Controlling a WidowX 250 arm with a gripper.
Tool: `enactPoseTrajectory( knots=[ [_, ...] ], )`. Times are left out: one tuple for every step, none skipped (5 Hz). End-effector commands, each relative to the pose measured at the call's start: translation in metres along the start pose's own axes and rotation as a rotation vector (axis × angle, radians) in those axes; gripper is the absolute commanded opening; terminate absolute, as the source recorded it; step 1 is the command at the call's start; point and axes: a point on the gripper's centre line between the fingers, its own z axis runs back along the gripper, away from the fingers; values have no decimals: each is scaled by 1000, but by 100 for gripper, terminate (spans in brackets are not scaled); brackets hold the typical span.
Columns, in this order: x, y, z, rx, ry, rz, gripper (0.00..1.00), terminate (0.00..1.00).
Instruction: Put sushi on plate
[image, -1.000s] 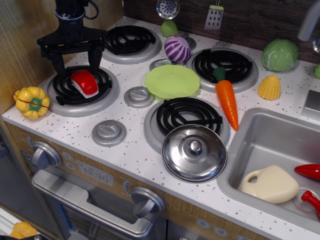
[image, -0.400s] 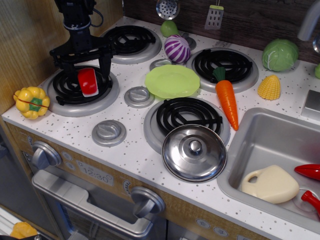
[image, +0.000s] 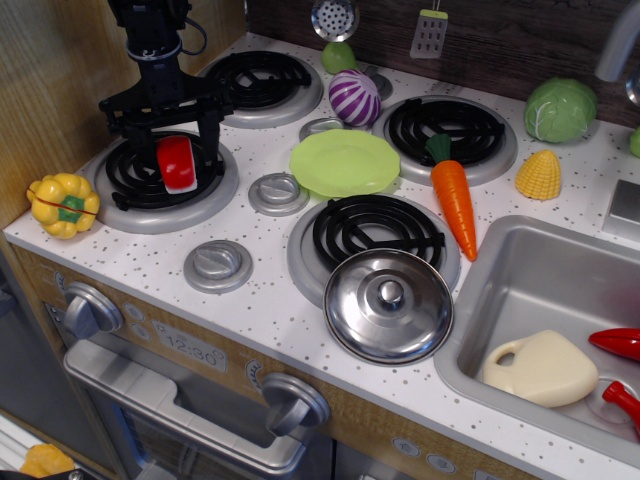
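The hand (image: 168, 128) hangs over the front-left burner (image: 165, 182) of the toy stove. Its two black fingers (image: 211, 128) stand well apart, one on each side of the sushi (image: 178, 163), with a visible gap on the right side; whether the left finger touches the sushi cannot be told. The hand is not clamped on anything.

The sushi, red top over a white base, stands tilted on the black coil of the front-left burner, directly beneath the hand.

The plate (image: 345, 162) lies flat on the speckled white tabletop (image: 260, 300), between the four burners and well to the right of the sushi. Nothing lies on it.

Other items on the tabletop:
- A yellow pepper (image: 63, 204) sits at the left edge, near the front-left burner.
- A steel lid (image: 388, 305) with a knob overlaps the front edge of the front-right burner (image: 375, 232).
- A carrot (image: 455, 198) lies between the front-right burner and the sink (image: 520, 275).
- A purple cabbage (image: 354, 97) sits between the two rear burners.
- A corn piece (image: 539, 175) and a green cabbage (image: 559, 110) sit at the right rear.
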Motion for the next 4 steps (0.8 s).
enactPoseTrajectory(
  knots=[
    [9, -4, 14, -26, -16, -77, 0, 0],
    [9, -5, 15, -39, -19, -98, 0, 0],
    [8, -6, 15, -37, -38, -127, 0, 0],
    [-12, -51, 60, -60, -39, -148, 0, 0]
  ],
)
